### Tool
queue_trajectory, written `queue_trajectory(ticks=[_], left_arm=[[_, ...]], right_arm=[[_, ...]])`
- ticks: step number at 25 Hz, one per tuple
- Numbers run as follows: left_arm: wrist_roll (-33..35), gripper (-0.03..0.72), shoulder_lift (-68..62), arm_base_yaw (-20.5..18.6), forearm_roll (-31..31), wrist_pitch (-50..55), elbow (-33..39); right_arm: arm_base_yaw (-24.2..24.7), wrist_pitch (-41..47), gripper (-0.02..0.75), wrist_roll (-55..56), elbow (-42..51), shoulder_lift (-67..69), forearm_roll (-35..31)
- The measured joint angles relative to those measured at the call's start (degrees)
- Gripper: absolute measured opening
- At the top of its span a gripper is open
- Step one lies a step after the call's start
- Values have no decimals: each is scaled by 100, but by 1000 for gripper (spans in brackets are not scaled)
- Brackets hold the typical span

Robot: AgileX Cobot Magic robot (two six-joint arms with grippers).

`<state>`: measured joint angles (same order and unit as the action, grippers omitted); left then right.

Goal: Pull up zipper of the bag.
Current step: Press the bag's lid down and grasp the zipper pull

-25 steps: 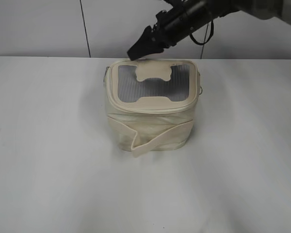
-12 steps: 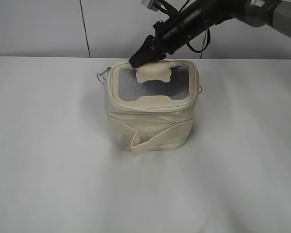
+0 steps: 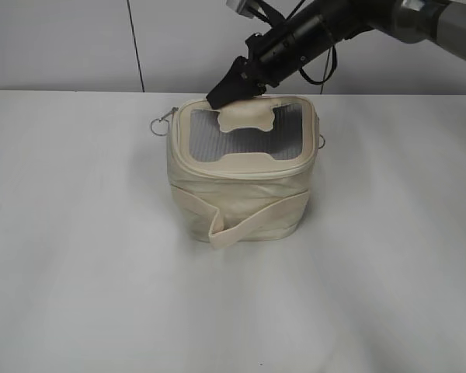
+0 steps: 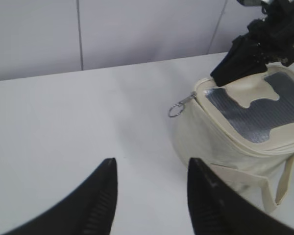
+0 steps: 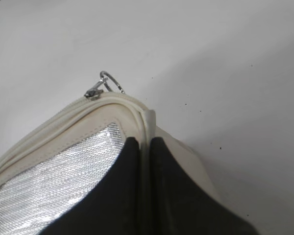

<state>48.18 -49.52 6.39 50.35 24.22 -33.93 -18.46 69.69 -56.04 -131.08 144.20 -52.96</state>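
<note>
The cream bag (image 3: 241, 194) stands on the white table, grey ribbed top panel (image 3: 217, 140) up. My right gripper (image 3: 215, 99) reaches down from the upper right and is shut on the bag's lid edge at the back left corner; in the right wrist view (image 5: 143, 141) a cream ridge of the lid sits between the fingers. The zipper track (image 5: 49, 125) runs round the lid. One silver ring pull (image 3: 161, 124) sticks out at the left corner, also in the right wrist view (image 5: 108, 83) and the left wrist view (image 4: 179, 107). A second pull (image 3: 322, 142) hangs on the right. My left gripper (image 4: 151, 169) is open and empty, left of the bag (image 4: 225, 142).
The bag's strap (image 3: 248, 225) loops loosely across its front face. White table (image 3: 78, 256) lies on all sides of the bag, with a grey wall (image 3: 62, 47) behind.
My right gripper came down onto the bag's back left lid corner and closed there. The bag shifted slightly and the silver ring pull swung out to the left.
</note>
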Motion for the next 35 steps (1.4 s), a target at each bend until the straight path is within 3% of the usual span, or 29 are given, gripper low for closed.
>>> queue_trajectory(ticks=[5, 10, 14, 20, 24, 27, 31, 35], left_arm=[[2375, 363, -1432, -180, 2350, 731, -534], [3344, 365, -2845, -832, 3321, 1756, -1433], [3690, 365, -3893, -1121, 3500, 2266, -2078], [4903, 365, -5357, -1065, 3644, 3028, -2916], [6211, 365, -5799, -723, 3534, 2562, -3071], [6733, 365, -5988, -331, 3384, 2217, -3071], [7108, 366, -6186, 70, 3139, 1996, -3071], [7231, 371, -6281, 206, 3147, 1844, -3071]], right_arm=[[-5, 2, 41, 8, 0, 0, -21], [-5, 2, 41, 32, 0, 0, -26], [-5, 2, 41, 45, 0, 0, -32], [-5, 2, 41, 105, 0, 0, -43], [-5, 2, 41, 129, 0, 0, -45], [-5, 2, 41, 136, 0, 0, -50], [-5, 2, 41, 147, 0, 0, -50], [-5, 2, 41, 161, 0, 0, -50]])
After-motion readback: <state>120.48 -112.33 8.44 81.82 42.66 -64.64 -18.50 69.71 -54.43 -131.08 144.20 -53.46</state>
